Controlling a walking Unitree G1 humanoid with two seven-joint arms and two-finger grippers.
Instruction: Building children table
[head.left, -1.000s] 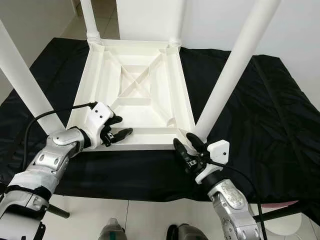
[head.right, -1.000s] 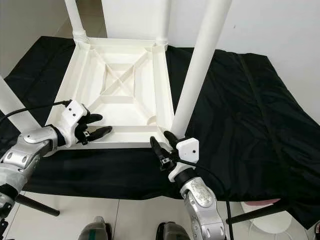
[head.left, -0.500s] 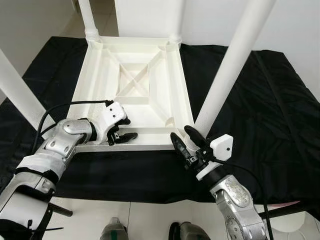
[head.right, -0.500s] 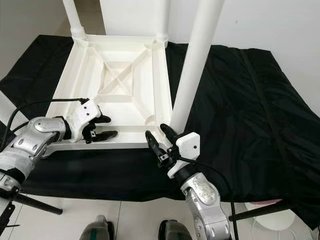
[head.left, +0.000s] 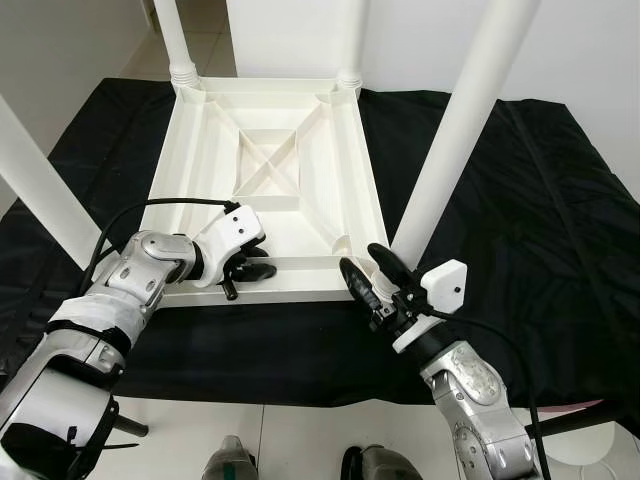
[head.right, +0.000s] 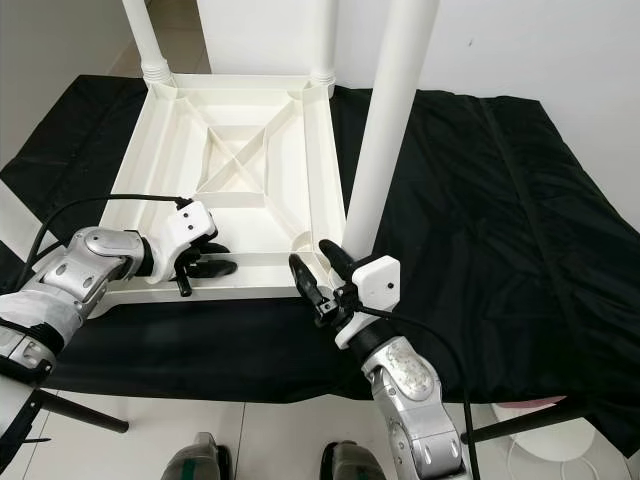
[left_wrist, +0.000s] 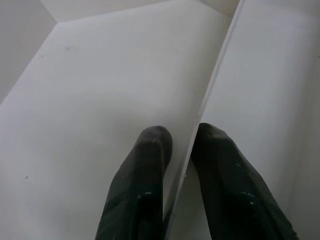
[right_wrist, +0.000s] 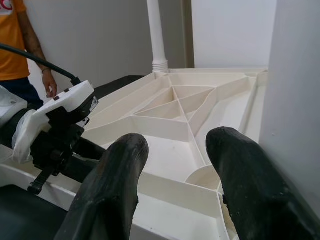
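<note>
Left gripper (head.left: 243, 276) now pinching inner table (head.left: 270, 120) rib; right gripper (head.left: 366, 272) spread beside leg (head.left: 455, 130)

The light is bright and even. The head pictures are sharp. The white table (head.left: 270, 180) shines against the black cloth (head.left: 530, 200), with soft grey shadows inside its ribs. Up close, the left gripper (left_wrist: 182, 150) fingers look blurry. The right gripper (right_wrist: 175, 150) fingers are blurry too.
</note>
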